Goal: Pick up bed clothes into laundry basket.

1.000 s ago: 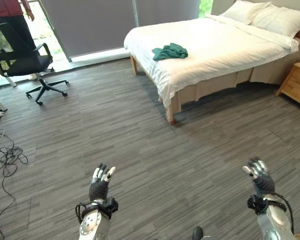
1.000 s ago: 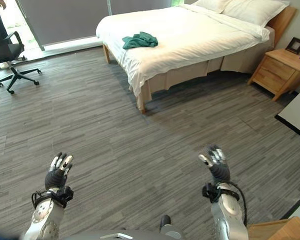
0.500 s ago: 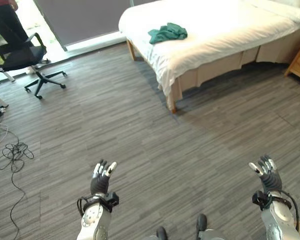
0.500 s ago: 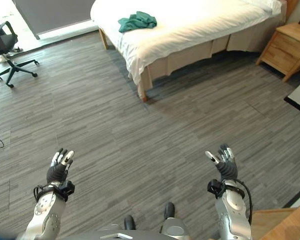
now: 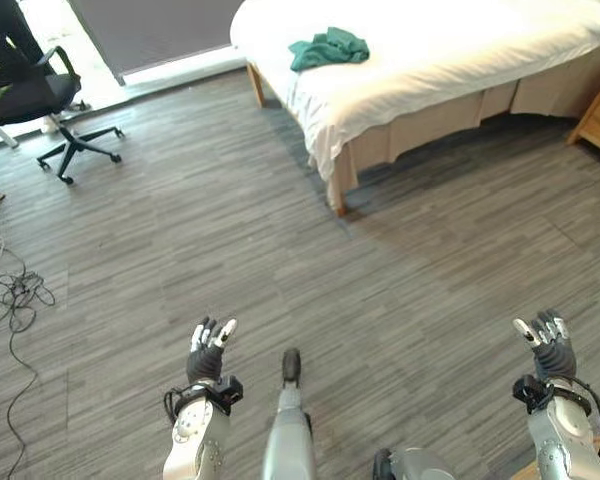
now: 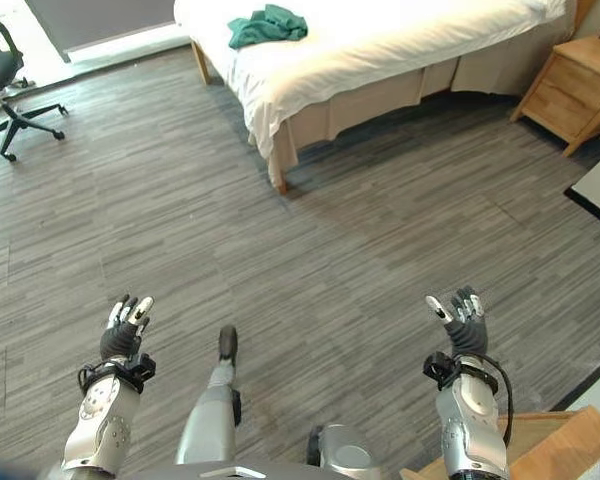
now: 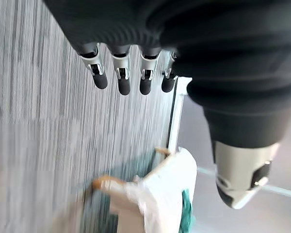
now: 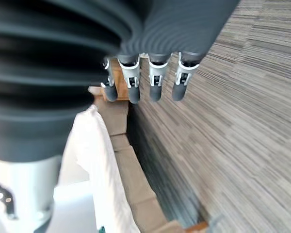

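A crumpled green garment (image 5: 329, 48) lies on the white bed (image 5: 430, 60) near its foot corner, far ahead across the floor. My left hand (image 5: 208, 352) is raised low in the view, fingers straight and holding nothing. My right hand (image 5: 547, 343) hangs at the lower right, likewise open and empty. In the left wrist view the fingers (image 7: 123, 80) point toward the bed (image 7: 169, 189), with a sliver of the green garment (image 7: 186, 218) at its edge. The right wrist view shows straight fingers (image 8: 155, 80) above the grey floor and the bed's side (image 8: 104, 165).
A black office chair (image 5: 40, 105) stands at the far left by the window, a person's dark legs (image 5: 8, 30) behind it. Cables (image 5: 15, 295) lie on the floor at the left. A wooden nightstand (image 6: 570, 90) stands right of the bed. Grey plank floor lies between.
The whole picture has shifted: the camera moved closer to the bed and tilted down. Both hands stay raised and open but have moved lower.
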Controlling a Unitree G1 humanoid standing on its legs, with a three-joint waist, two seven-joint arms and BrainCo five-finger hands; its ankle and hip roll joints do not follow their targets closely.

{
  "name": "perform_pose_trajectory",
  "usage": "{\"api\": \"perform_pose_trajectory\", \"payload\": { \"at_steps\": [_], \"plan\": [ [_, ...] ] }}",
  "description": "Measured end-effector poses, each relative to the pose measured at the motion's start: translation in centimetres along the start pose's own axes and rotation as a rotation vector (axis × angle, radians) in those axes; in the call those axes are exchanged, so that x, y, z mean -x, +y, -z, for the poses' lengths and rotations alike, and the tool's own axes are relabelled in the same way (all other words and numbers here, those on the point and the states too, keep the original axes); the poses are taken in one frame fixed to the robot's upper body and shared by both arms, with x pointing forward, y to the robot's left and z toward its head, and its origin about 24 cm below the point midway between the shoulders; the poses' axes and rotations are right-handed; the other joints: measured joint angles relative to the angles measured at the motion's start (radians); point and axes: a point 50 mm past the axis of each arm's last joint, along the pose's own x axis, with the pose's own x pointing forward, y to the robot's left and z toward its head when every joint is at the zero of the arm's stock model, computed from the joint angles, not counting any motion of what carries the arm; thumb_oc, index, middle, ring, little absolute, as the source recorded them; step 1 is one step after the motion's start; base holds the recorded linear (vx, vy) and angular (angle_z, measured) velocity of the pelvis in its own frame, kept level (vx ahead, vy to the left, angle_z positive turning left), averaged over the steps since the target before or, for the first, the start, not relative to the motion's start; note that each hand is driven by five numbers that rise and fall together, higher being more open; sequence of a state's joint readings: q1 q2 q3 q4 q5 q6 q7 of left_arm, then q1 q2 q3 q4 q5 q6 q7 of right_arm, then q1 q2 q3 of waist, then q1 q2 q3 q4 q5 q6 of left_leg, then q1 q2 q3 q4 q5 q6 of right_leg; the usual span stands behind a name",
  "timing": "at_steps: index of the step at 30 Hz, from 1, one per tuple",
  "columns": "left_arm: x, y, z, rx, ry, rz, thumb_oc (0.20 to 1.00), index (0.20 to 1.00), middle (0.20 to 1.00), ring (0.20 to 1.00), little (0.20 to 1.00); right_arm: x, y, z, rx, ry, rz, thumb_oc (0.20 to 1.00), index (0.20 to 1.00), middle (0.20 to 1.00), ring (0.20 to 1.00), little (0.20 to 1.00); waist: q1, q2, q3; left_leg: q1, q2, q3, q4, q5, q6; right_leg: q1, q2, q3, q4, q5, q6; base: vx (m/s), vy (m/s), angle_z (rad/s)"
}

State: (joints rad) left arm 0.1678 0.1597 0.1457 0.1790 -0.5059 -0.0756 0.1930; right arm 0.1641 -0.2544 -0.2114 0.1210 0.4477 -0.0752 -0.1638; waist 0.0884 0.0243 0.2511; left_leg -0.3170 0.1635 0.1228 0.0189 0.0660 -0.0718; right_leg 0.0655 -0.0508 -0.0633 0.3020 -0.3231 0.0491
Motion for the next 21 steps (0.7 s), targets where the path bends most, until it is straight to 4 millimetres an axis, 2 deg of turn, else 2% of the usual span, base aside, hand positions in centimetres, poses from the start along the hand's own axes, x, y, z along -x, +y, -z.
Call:
{"api": "perform_pose_trajectory", "payload": {
  "at_steps": [3,4,5,6,7,8,10,11,12,13,14,15,16,18,19,20,21],
  "plan": [
    [0.5,0.8,0.1,-0.012,-0.001,-0.018,1.0,1.0,1.0,1.0,1.0,0.1,1.4,0.2,0.016,0.006,-0.066,1.0,1.0,1.0,1.0,1.0,0.006,0.012,-0.092,0.069,-0.044,-0.002,0.039,0.009,0.022,0.042,-0.041,0.046,-0.054,-0.005,0.037,0.34,0.277,-0.63],
    [0.6,0.8,0.1,-0.014,-0.005,-0.013,1.0,1.0,1.0,1.0,1.0,0.3,1.6,0.2,0.018,0.006,-0.077,1.0,1.0,1.0,1.0,1.0,0.002,0.036,-0.108,0.114,-0.043,0.017,0.057,0.059,0.056,0.068,-0.067,0.037,-0.024,-0.03,0.062,0.18,0.215,-0.48],
    [0.1,1.0,-0.4,-0.041,-0.014,-0.012,1.0,1.0,1.0,1.0,1.0,0.7,2.8,1.7,-0.023,0.067,-0.095,1.0,1.0,1.0,1.0,1.0,-0.011,-0.033,-0.121,0.115,-0.105,0.05,0.099,0.042,0.074,0.02,-0.152,0.009,0.09,-0.045,0.086,0.27,0.363,-0.36],
    [0.1,1.2,-0.8,-0.049,-0.026,-0.01,1.0,1.0,1.0,1.0,1.0,1.1,3.6,2.0,-0.04,0.076,-0.12,1.0,1.0,1.0,1.0,1.0,-0.01,-0.049,-0.129,0.115,-0.118,0.061,0.111,0.024,0.07,0.013,-0.172,0.013,0.107,-0.033,0.088,0.37,0.534,-0.58],
    [-0.5,1.3,-1.8,-0.08,-0.054,0.003,1.0,1.0,1.0,1.0,1.0,1.3,5.6,2.3,-0.067,0.083,-0.191,1.0,1.0,1.0,1.0,1.0,0.001,-0.081,-0.13,0.133,-0.141,0.111,0.111,-0.008,0.111,-0.038,-0.212,0.019,0.178,0.035,0.08,0.4,0.608,-0.58],
    [-0.8,1.2,-2.3,-0.086,-0.067,0.01,1.0,1.0,1.0,1.0,1.0,1.2,6.2,2.1,-0.065,0.076,-0.224,1.0,1.0,1.0,1.0,1.0,-0.002,-0.075,-0.126,0.148,-0.153,0.116,0.106,-0.021,0.129,-0.067,-0.226,0.013,0.239,0.088,0.073,0.31,0.458,-0.4],
    [-1.3,0.7,-2.9,-0.09,-0.091,0.025,1.0,1.0,1.0,1.0,1.0,1.3,6.5,1.8,-0.084,0.064,-0.227,1.0,1.0,1.0,1.0,1.0,-0.018,-0.056,-0.115,0.219,-0.195,0.111,0.069,-0.04,0.155,-0.126,-0.306,-0.043,0.428,0.211,0.05,0.26,0.334,0.18],
    [-1.4,0.6,-3.1,-0.102,-0.095,0.035,1.0,1.0,1.0,1.0,1.0,1.3,6.5,1.9,-0.086,0.07,-0.229,1.0,1.0,1.0,1.0,1.0,-0.018,-0.043,-0.114,0.247,-0.216,0.108,0.057,-0.051,0.165,-0.142,-0.344,-0.068,0.458,0.217,0.055,0.44,0.418,0.12],
    [-1.3,0.8,-3.2,-0.103,-0.099,0.029,1.0,1.0,1.0,1.0,1.0,1.3,6.5,1.9,-0.094,0.067,-0.228,1.0,1.0,1.0,1.0,1.0,-0.022,-0.02,-0.117,0.261,-0.214,0.117,0.055,-0.082,0.192,-0.159,-0.337,-0.053,0.427,0.257,0.076,0.45,0.327,-0.1],
    [-1.2,0.9,-3.4,-0.1,-0.108,0.024,1.0,1.0,1.0,1.0,1.0,1.2,7.0,1.6,-0.099,0.057,-0.252,1.0,1.0,1.0,1.0,1.0,-0.027,-0.008,-0.103,0.276,-0.228,0.105,0.034,-0.11,0.217,-0.22,-0.345,-0.056,0.457,0.242,0.078,0.33,0.151,-0.22],
    [-1.0,1.2,-3.2,-0.097,-0.104,0.012,1.0,1.0,1.0,1.0,1.0,1.3,7.2,1.4,-0.104,0.049,-0.266,1.0,1.0,1.0,1.0,1.0,-0.034,0.002,-0.084,0.298,-0.23,0.107,0.015,-0.105,0.218,-0.251,-0.35,-0.088,0.468,0.211,0.075,0.22,0.078,-0.22],
    [-0.8,1.4,-2.9,-0.1,-0.091,0.007,1.0,1.0,1.0,1.0,1.0,1.3,6.9,1.3,-0.091,0.047,-0.273,1.0,1.0,1.0,1.0,1.0,-0.039,0.027,-0.068,0.314,-0.222,0.113,-0.005,-0.09,0.199,-0.283,-0.351,-0.159,0.425,0.19,0.077,0.21,0.032,-0.07],
    [-0.5,1.5,-2.7,-0.103,-0.085,0.011,1.0,1.0,1.0,1.0,1.0,1.5,6.3,1.6,-0.07,0.066,-0.269,1.0,1.0,1.0,1.0,1.0,-0.046,0.036,-0.059,0.323,-0.224,0.115,-0.019,-0.077,0.182,-0.311,-0.348,-0.228,0.355,0.191,0.083,0.24,0.036,0.25],
    [-0.3,1.3,-3.1,-0.099,-0.102,0.025,1.0,1.0,1.0,1.0,1.0,1.7,5.4,1.9,-0.049,0.079,-0.25,1.0,1.0,1.0,1.0,1.0,-0.084,0.017,-0.046,0.345,-0.231,0.105,-0.038,-0.103,0.157,-0.365,-0.3,-0.263,0.254,0.197,0.08,0.37,0.029,0.2],
    [0.0,1.8,-2.8,-0.099,-0.091,0.007,1.0,1.0,1.0,1.0,1.0,1.6,5.3,1.8,-0.045,0.078,-0.253,1.0,1.0,1.0,1.0,1.0,-0.079,0.013,-0.042,0.359,-0.232,0.117,-0.057,-0.113,0.145,-0.383,-0.265,-0.293,0.154,0.213,0.085,0.42,-0.007,-0.2],
    [0.2,2.2,-2.4,-0.102,-0.072,-0.004,1.0,1.0,1.0,1.0,1.0,1.6,5.1,1.7,-0.042,0.073,-0.241,1.0,1.0,1.0,1.0,1.0,-0.09,0.0,-0.043,0.371,-0.238,0.114,-0.064,-0.118,0.138,-0.389,-0.212,-0.276,0.044,0.24,0.089,0.44,0.0,-0.21],
    [0.2,2.1,-2.0,-0.092,-0.06,-0.006,1.0,1.0,1.0,1.0,1.0,1.5,4.6,1.7,-0.04,0.069,-0.222,1.0,1.0,1.0,1.0,1.0,-0.101,-0.013,-0.039,0.385,-0.243,0.104,-0.069,-0.128,0.136,-0.396,-0.149,-0.21,-0.043,0.256,0.098,0.45,0.001,0.07]
  ]
}}
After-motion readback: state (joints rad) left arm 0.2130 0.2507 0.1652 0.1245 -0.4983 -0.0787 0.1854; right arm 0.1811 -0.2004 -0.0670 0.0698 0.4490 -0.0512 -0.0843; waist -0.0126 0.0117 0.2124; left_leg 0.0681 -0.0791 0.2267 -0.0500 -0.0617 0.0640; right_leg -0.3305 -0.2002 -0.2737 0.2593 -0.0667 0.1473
